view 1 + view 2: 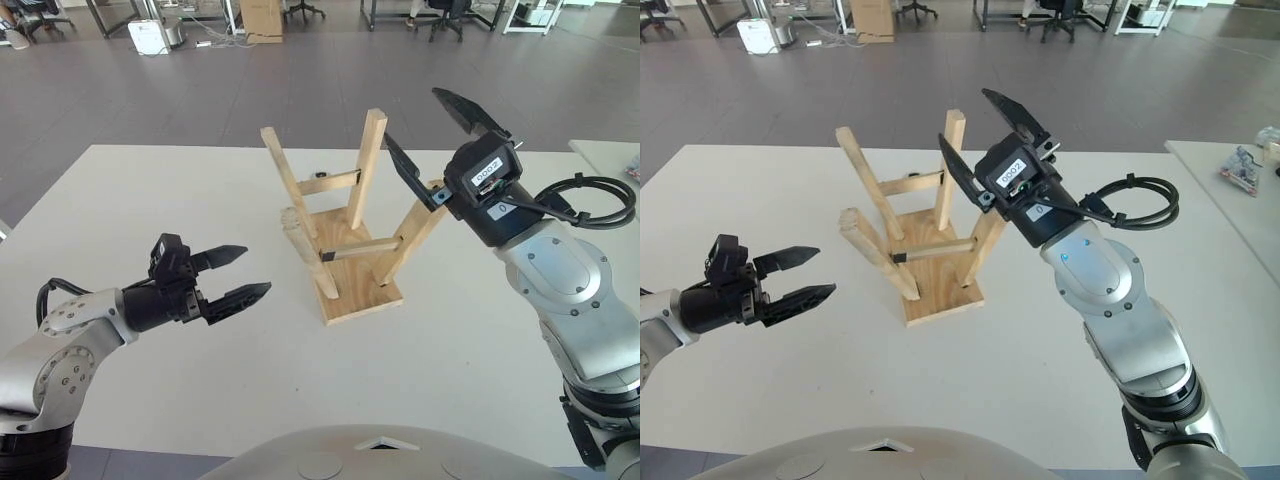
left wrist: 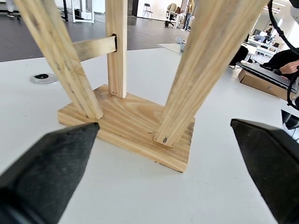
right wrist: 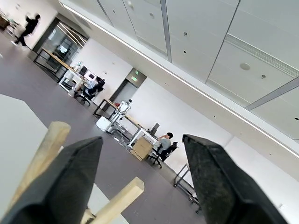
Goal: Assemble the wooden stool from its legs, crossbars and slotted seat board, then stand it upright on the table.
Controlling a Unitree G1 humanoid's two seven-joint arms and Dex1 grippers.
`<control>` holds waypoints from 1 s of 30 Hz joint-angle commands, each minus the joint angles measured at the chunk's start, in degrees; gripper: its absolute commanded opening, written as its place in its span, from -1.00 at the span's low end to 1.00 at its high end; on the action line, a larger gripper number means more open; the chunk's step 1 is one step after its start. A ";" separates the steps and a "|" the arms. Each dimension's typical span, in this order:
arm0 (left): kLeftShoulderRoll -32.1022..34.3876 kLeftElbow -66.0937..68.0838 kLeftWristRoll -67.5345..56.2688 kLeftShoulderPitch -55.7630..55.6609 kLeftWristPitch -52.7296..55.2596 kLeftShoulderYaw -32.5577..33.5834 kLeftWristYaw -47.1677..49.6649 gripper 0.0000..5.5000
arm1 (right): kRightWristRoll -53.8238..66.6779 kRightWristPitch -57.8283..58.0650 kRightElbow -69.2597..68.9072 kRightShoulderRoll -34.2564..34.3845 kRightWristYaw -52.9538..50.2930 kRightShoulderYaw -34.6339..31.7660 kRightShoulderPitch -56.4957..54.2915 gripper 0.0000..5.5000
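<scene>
The stool (image 1: 345, 225) sits upside down near the middle of the surface (image 1: 140, 200). Its seat (image 1: 362, 296) lies flat and its four legs (image 1: 365, 165) splay upward, tied by crossbars (image 1: 330, 182). That is the natural pose for pressing legs into a slotted board. It looks fully joined, so what seems left is turning it over. The left pincer (image 1: 256, 270) hovers low over the surface on the stool's left, apart from it, jaws wide and holding nothing. It is aimed at the seat edge and the nearest leg, a stance that would suit bracing the base or gripping low. The right pincer (image 1: 411, 115) is raised beside the tops of the right-hand legs, partly open and empty, tilted up and away. One finger lies close to a leg, though I cannot tell if it touches. From there it could close on a leg top to tip the stool. The splayed legs may make the stool swing as it turns.
</scene>
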 commanded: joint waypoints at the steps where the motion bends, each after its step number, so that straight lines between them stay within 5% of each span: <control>1: -0.41 -1.43 -0.56 0.19 0.38 -0.33 1.36 0.89 | -3.97 0.28 1.22 2.84 0.34 2.36 -4.17 0.16; 4: -0.44 -1.50 -0.66 0.10 0.34 -0.78 1.51 0.89 | -2.57 -2.35 3.57 6.82 1.98 6.38 2.64 0.16; 9: -0.13 -0.64 -0.43 -0.97 0.32 -1.39 1.18 0.89 | -6.41 -4.99 9.16 1.37 9.41 14.04 14.61 0.16; 16: -0.95 -0.39 0.00 -1.33 -0.36 -2.19 1.81 0.89 | -8.30 -4.83 11.42 4.07 11.62 11.03 10.35 0.16; 22: -1.30 -0.09 0.23 -1.85 -0.91 -2.86 2.10 0.89 | -6.31 -5.43 9.46 14.06 7.48 3.03 -0.93 0.16; 30: -0.68 0.92 0.52 -3.56 -0.93 -3.64 1.30 0.89 | -12.73 -1.29 11.08 6.78 15.67 13.85 8.43 0.16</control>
